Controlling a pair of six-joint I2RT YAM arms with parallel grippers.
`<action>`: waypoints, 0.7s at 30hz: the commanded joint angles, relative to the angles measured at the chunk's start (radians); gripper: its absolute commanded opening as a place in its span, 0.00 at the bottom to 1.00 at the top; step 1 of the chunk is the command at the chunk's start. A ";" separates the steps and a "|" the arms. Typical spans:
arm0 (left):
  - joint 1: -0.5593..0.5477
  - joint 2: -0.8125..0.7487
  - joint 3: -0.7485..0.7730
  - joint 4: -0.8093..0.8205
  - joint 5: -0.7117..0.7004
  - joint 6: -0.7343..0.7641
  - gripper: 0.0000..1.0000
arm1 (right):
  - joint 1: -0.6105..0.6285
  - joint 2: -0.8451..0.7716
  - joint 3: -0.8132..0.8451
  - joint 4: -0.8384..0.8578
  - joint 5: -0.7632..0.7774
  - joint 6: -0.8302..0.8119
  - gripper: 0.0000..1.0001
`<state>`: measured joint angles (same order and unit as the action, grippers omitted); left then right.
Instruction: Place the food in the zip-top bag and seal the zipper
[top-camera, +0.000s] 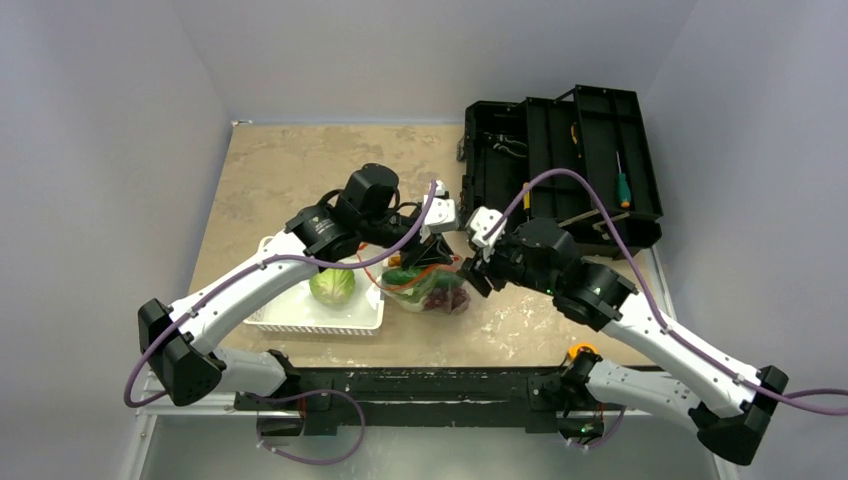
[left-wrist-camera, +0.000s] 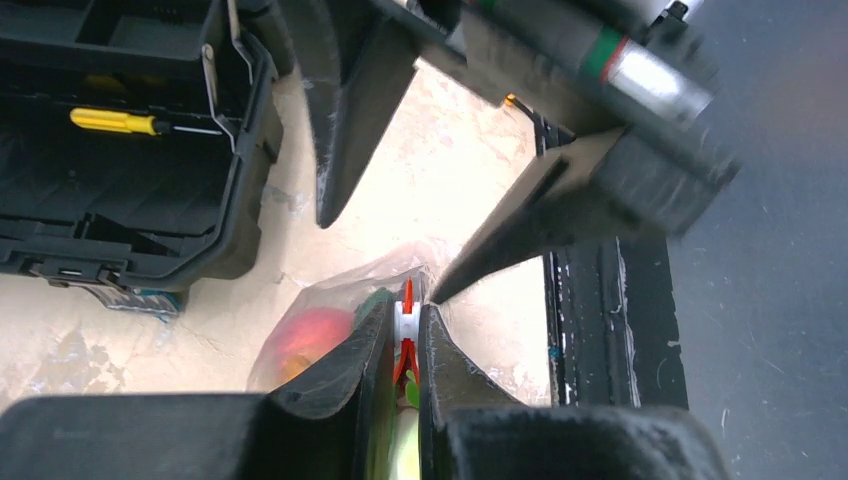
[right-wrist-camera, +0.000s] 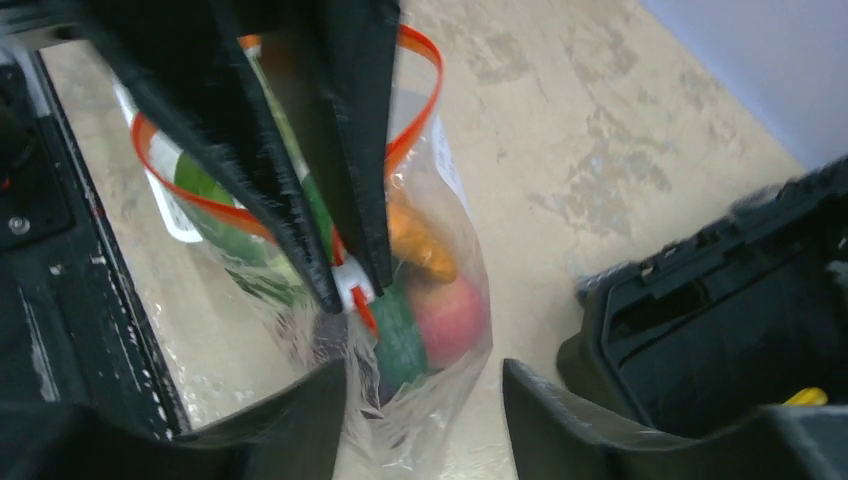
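1. While a round green cabbage (top-camera: 332, 285) lies in the white slatted plastic basket (top-camera: 300, 322), the clear crinkly zip-top bag (right-wrist-camera: 425, 190) sits on the mottled beige tabletop (top-camera: 290, 170). It is just beside that basket, between the two arms, and near the open black toolbox (top-camera: 560, 160).
2. Contents visible through the plastic: a pink peach (right-wrist-camera: 450, 320), a green cucumber (right-wrist-camera: 400, 345) and an orange piece (right-wrist-camera: 420, 245). Dark red grapes can also be made out.
3. Left hand (left-wrist-camera: 405, 320): narrow, pinched on the small white slider (right-wrist-camera: 352, 280) at one end of the orange-red zipper (left-wrist-camera: 407, 292).
4. Right hand (right-wrist-camera: 422, 370): wide, holding nothing. One tip stands just beside the slider.
5. Zipper condition: the strip forms an open loop in the right wrist view, so the mouth is unsealed.
6. Assessment: sealing appears to be in hand, at its very start. The next move calls for the right hand to grip the bag's corner beside the slider as an anchor, while the left hand draws the slider along the strip.
7. Note: even with the cabbage outside the bag, loading looks complete.
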<state>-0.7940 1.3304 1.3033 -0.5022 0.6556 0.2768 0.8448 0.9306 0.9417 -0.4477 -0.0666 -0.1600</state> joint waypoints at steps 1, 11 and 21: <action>0.003 -0.034 -0.015 0.032 0.048 0.028 0.00 | 0.001 -0.086 -0.030 0.080 -0.087 -0.144 0.46; 0.003 -0.070 -0.045 0.057 0.063 0.018 0.00 | 0.000 0.019 0.030 0.108 -0.197 -0.119 0.45; 0.003 -0.073 -0.044 0.056 0.071 0.017 0.00 | 0.000 0.072 0.063 0.075 -0.214 -0.165 0.22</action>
<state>-0.7940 1.2915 1.2602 -0.4915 0.6849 0.2802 0.8452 1.0092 0.9493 -0.3885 -0.2501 -0.2996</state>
